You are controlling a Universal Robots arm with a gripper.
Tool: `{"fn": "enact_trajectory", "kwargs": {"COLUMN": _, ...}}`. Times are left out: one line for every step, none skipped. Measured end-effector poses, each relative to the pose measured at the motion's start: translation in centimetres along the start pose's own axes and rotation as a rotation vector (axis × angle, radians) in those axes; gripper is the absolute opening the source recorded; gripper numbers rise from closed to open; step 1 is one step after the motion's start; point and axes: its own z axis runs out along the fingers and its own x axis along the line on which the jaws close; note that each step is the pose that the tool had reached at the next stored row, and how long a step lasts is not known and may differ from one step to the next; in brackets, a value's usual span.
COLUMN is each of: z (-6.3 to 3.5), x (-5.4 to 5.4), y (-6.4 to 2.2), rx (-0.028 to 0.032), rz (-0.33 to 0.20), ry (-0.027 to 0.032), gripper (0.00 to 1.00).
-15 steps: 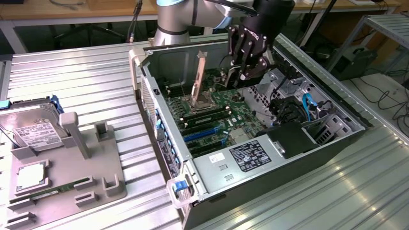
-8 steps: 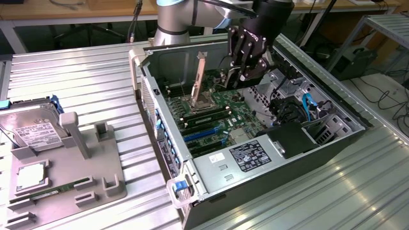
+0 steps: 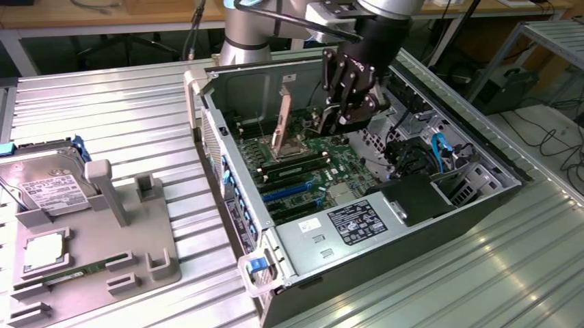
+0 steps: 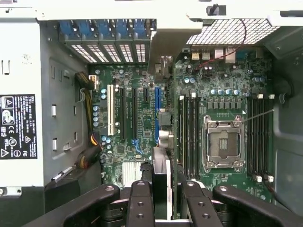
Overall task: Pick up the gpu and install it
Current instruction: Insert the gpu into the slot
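Note:
My gripper [image 3: 345, 113] hangs inside the open computer case [image 3: 239, 205], above the green motherboard [image 3: 315, 171]. It is shut on the gpu [image 4: 161, 163], a thin card that I see edge-on between the black fingers [image 4: 140, 203] in the wrist view. The card's silver end bracket [image 4: 164, 66] points toward the case's rear slot covers. The card hangs just over the blue expansion slot [image 4: 156, 116] and lines up with it. In the exterior view the gpu's bracket shows as a pale upright strip beside the gripper.
A CPU socket [image 4: 223, 144] with its load plate lying flat and RAM slots [image 4: 188, 135] lie beside the card. The power supply [image 3: 351, 222] fills the case's near end. A grey fixture [image 3: 119, 253] at the exterior view's left holds a hard drive [image 3: 46, 188] and a RAM stick [image 3: 78, 271].

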Motion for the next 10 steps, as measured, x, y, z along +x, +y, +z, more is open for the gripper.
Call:
{"fn": "enact_trajectory", "kwargs": {"z": 0.38, "x": 0.0, "y": -0.02, "rx": -0.0001, "rz": 0.0, "ry": 0.0001, "gripper": 0.28}}
{"fn": "enact_trajectory", "kwargs": {"z": 0.66, "x": 0.1, "y": -0.04, "rx": 0.0, "rz": 0.0, "ry": -0.0035, "gripper": 0.28}}
{"fn": "enact_trajectory", "kwargs": {"z": 1.55, "x": 0.1, "y": 0.08, "rx": 0.0075, "rz": -0.003, "ry": -0.0034, "gripper": 0.28}}
{"fn": "enact_trajectory", "kwargs": {"z": 2.24, "x": 0.1, "y": 0.58, "rx": 0.0271, "rz": -0.01, "ry": -0.0031, "gripper": 0.28}}
{"fn": "enact_trajectory", "kwargs": {"z": 3.35, "x": 0.5, "y": 1.0, "rx": 0.0374, "rz": -0.018, "ry": -0.0028, "gripper": 0.28}}
{"fn": "enact_trajectory", "kwargs": {"z": 4.64, "x": -0.2, "y": 0.95, "rx": 0.0384, "rz": -0.009, "ry": -0.0033, "gripper": 0.28}}
{"fn": "enact_trajectory", "kwargs": {"z": 4.83, "x": -0.4, "y": 0.94, "rx": 0.0384, "rz": -0.008, "ry": -0.0032, "gripper": 0.28}}
{"fn": "enact_trajectory", "kwargs": {"z": 5.01, "x": -0.5, "y": 0.97, "rx": 0.0385, "rz": -0.008, "ry": -0.0036, "gripper": 0.28}}
{"fn": "enact_trajectory", "kwargs": {"z": 5.19, "x": -0.5, "y": 1.02, "rx": 0.0384, "rz": -0.008, "ry": -0.0034, "gripper": 0.28}}
{"fn": "enact_trajectory", "kwargs": {"z": 5.38, "x": -0.5, "y": 1.13, "rx": 0.0382, "rz": -0.008, "ry": -0.0024, "gripper": 0.28}}
